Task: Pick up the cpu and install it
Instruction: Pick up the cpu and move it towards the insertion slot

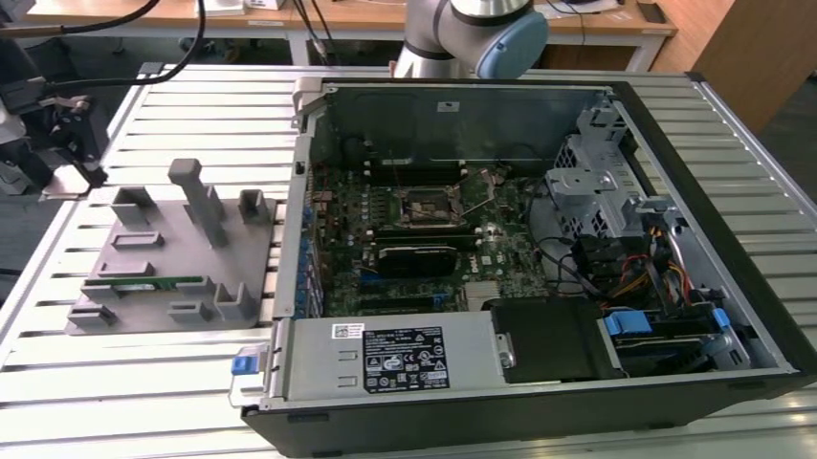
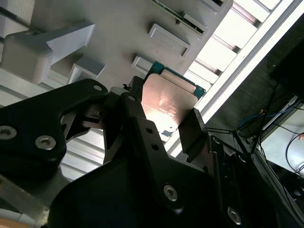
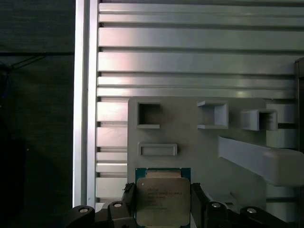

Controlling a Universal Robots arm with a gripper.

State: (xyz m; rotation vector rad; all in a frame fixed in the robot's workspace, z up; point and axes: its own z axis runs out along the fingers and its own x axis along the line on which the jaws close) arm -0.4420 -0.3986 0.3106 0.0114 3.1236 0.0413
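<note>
Exterior view, upper centre: silver-grey arm (image 1: pixel 462 38) with a pale blue joint cap, rising behind the open computer case (image 1: pixel 511 120) and cut off by the frame's top edge.

First wrist view: black gripper (image 3: pixel 163 195) narrowed to the width of the cpu (image 3: pixel 163 202), one finger pressed against each of two opposite edges. Silver lid facing the camera, thin green border showing along the far edge.

Second wrist view: same clamp from the side, dark fingers (image 2: pixel 191 133) flanking the chip, lid catching a pinkish glare. Chip held in the air beside the grey tray (image 2: pixel 118 28), not touching it.

Exterior view, whole frame: slatted aluminium table (image 1: pixel 153 392) spanning the picture. Case lying on its side across the centre and right, side panel off. Green motherboard (image 1: pixel 504 251) inside, square socket (image 1: pixel 428 204) near its middle. Labelled power supply (image 1: pixel 383 356) along the lower edge of the case. Grey tray at centre left, studded with upright blocks and pockets, green memory stick (image 1: pixel 153 283) lying in one slot. Wooden desk (image 1: pixel 383 17) across the top of the frame, behind the table.
</note>
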